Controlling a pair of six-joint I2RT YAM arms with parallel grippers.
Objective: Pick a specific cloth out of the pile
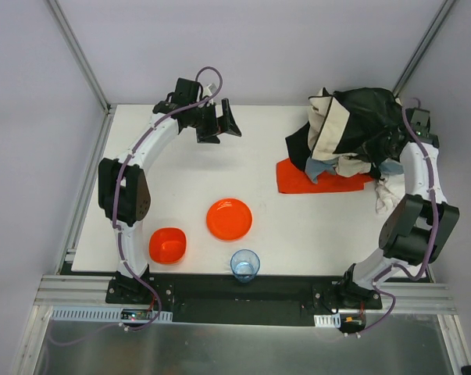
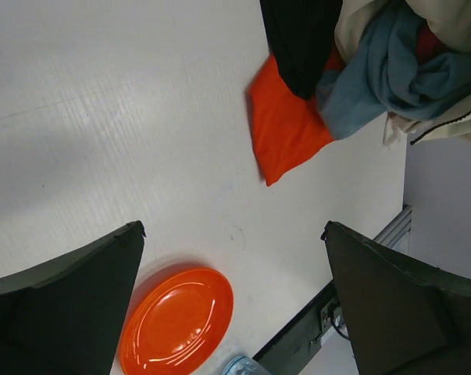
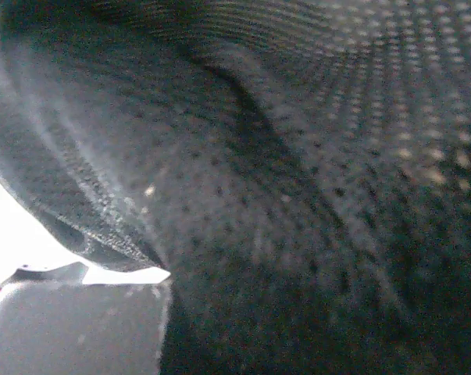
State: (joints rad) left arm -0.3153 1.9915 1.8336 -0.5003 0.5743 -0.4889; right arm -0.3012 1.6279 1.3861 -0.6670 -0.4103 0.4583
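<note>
Left gripper [image 1: 220,128] hangs above the far left part of the table [image 1: 180,180] with its jaws spread wide and nothing between them. Its wrist view shows the two dark fingers [image 2: 71,305] well apart, with bare white surface between them. Right gripper [image 1: 391,144] is above the pile [image 1: 352,125] at the far right of the table. Its own camera sees only black mesh [image 3: 297,195] close up, so I cannot tell whether its jaws are parted or closed on anything.

The cloth [image 1: 305,178], orange-red, lies flat on the table. Its far and right parts are tucked under the near left side of the pile, beneath black, cream and light blue folds. A near corner [image 2: 286,133] sticks out free.

Well apart, near the front edge, sit an orange plate [image 1: 229,219], an orange-red bowl [image 1: 167,244] to its left, and a blue cup [image 1: 245,265].
</note>
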